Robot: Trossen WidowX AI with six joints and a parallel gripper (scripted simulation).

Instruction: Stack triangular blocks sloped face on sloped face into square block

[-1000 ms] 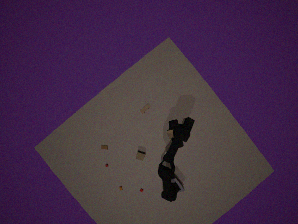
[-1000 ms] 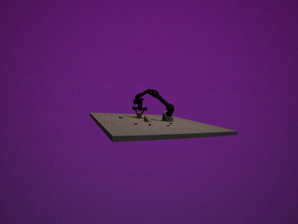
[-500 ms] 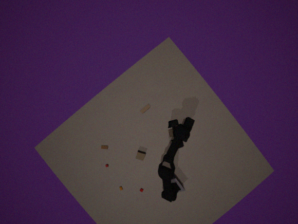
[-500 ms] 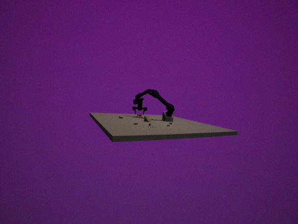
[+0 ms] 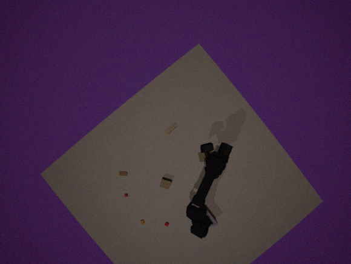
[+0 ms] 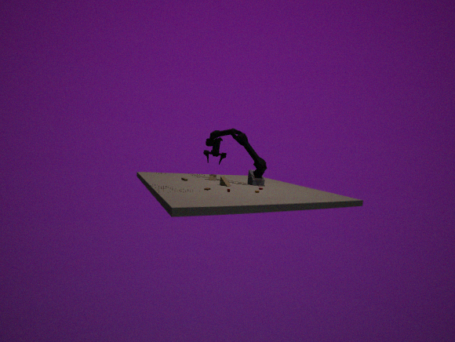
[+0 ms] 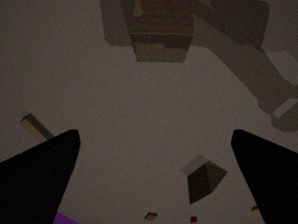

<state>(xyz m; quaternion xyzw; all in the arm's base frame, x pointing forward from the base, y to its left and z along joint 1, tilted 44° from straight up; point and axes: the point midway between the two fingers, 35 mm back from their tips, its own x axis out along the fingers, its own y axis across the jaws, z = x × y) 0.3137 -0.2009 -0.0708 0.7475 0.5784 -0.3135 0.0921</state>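
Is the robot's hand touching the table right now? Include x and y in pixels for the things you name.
No, the gripper (image 6: 214, 161) hangs open in the air, with a gap between its fingertips and the table (image 6: 274, 198).
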